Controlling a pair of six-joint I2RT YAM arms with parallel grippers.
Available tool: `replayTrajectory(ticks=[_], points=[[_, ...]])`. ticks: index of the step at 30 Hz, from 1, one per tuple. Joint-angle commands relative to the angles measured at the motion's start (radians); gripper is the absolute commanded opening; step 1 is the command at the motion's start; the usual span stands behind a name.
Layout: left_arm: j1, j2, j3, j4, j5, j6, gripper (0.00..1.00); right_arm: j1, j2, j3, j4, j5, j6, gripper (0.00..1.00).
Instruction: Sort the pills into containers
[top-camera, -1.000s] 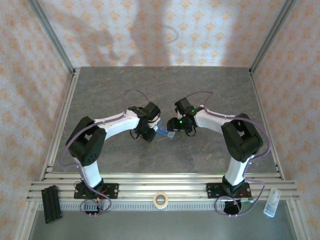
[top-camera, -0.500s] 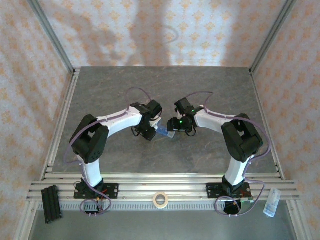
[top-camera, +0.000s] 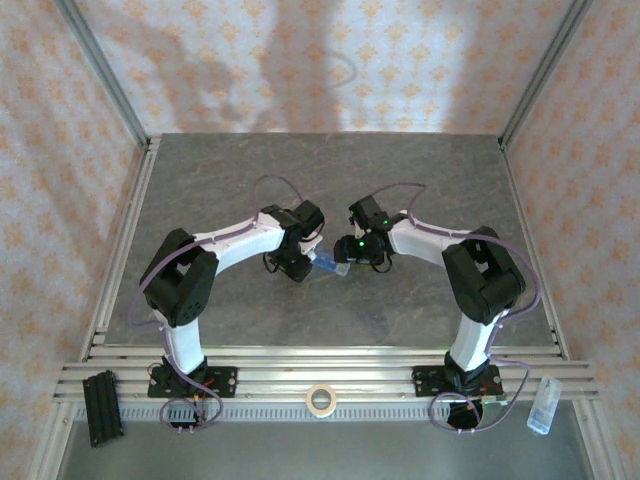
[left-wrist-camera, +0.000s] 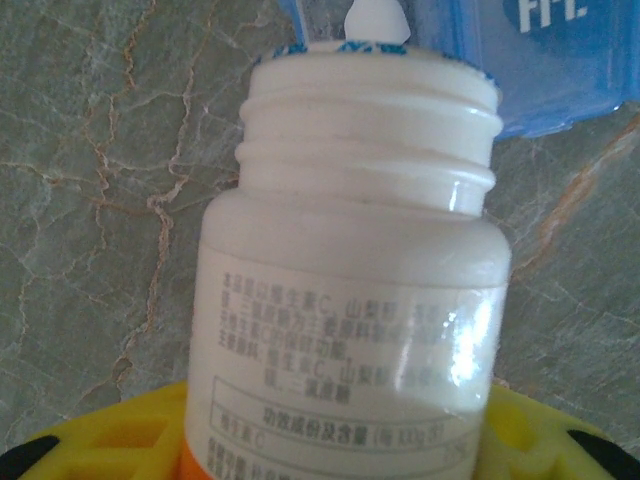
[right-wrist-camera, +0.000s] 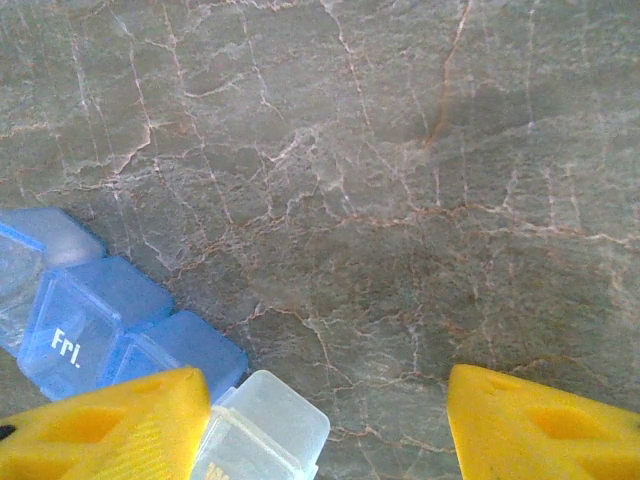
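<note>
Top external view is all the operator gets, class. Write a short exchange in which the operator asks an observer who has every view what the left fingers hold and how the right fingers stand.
Operator: What do the left fingers hold?
Observer: A white bottle, cap off.
Operator: Is anything coming out?
Observer: A white pill sits at its mouth, which is aimed at the blue organiser.
Operator: And the right fingers?
Observer: Wide apart, with the organiser beside one of them.

Blue containers (right-wrist-camera: 90, 320) lie on the table (right-wrist-camera: 400, 200), 1 white pill (left-wrist-camera: 375, 18) beside the "Fri." compartment.
</note>
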Motion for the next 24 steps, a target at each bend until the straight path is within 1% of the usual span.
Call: replayTrajectory(ticks=[1, 9, 24], points=[[0.011, 0.014, 0.019, -0.060, -0.024, 0.012, 0.00, 0.003, 0.043, -0.019, -0.044, 0.028, -0.002, 0.65], [0.011, 0.013, 0.041, -0.080, -0.023, 0.017, 0.00, 0.003, 0.046, -0.014, -0.044, 0.028, -0.002, 0.65], [0.011, 0.058, 0.098, -0.130, -0.024, 0.035, 0.00, 0.003, 0.047, -0.013, -0.049, 0.027, -0.005, 0.65]])
